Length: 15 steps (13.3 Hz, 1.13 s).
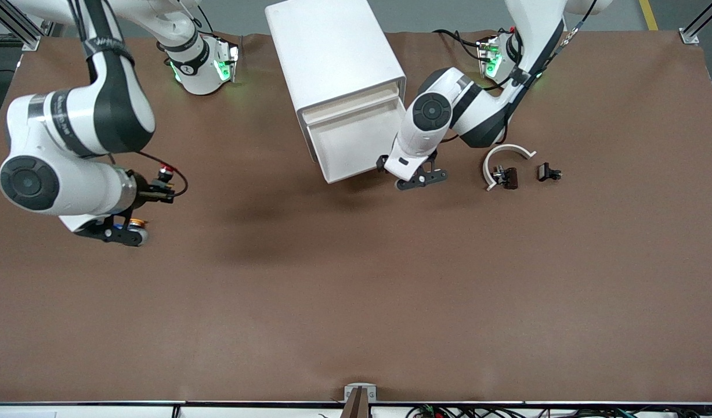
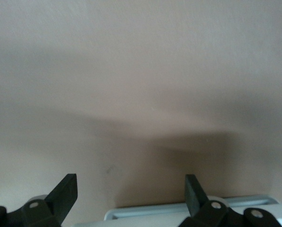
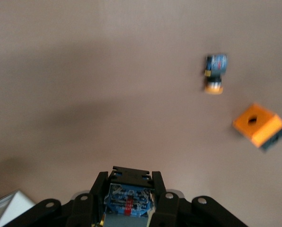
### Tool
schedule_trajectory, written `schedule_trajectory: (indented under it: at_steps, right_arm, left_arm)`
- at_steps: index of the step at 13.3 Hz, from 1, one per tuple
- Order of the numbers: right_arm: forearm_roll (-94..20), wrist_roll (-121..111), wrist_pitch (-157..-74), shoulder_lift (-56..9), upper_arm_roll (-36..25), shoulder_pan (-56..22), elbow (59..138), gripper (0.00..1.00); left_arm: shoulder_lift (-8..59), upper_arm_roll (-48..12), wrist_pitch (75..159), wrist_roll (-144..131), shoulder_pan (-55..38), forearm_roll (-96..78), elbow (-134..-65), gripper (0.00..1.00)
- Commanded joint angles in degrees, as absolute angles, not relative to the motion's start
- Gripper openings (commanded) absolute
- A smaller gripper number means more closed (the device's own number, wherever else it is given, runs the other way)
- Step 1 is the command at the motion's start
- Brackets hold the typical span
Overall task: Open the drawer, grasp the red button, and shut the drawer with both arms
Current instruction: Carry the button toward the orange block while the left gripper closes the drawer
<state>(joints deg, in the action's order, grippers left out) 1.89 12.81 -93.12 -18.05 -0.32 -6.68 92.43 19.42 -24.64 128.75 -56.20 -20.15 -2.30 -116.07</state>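
Red-capped button [image 3: 127, 203] sits pinched in the right gripper [image 3: 127, 196]; left gripper [image 2: 130, 196] spread beside one drawer [image 1: 349, 146].

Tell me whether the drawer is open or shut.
Open. In the front view the drawer juts out of the white cabinet toward the camera, its bare inside showing. The left gripper is beside its front corner.

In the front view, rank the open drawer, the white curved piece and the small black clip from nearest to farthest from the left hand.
1. open drawer, beside the left hand
2. white curved piece, toward the left arm's end
3. small black clip, farther toward that end
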Motion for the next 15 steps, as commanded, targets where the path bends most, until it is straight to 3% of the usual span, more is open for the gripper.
schedule_trajectory:
  at_steps: [1,7,15]
  right_arm:
    - [4.0,3.1,-104.6,-16.9,1.0,-1.1,99.6,0.19]
    - [6.9,-0.4,-127.4,-22.7,1.0,3.9,107.9,0.19]
    - [6.9,-0.4,-133.2,-29.3,0.9,4.8,109.2,0.19]
  left_arm:
    - [19.9,-28.2,128.8,-59.1,-19.7,-3.3,-116.5,1.00]
    - [20.7,-34.5,127.6,-60.3,-19.8,-8.3,-117.5,1.00]
    - [23.1,-37.9,127.5,-66.2,-19.9,-8.4,-117.1,1.00]
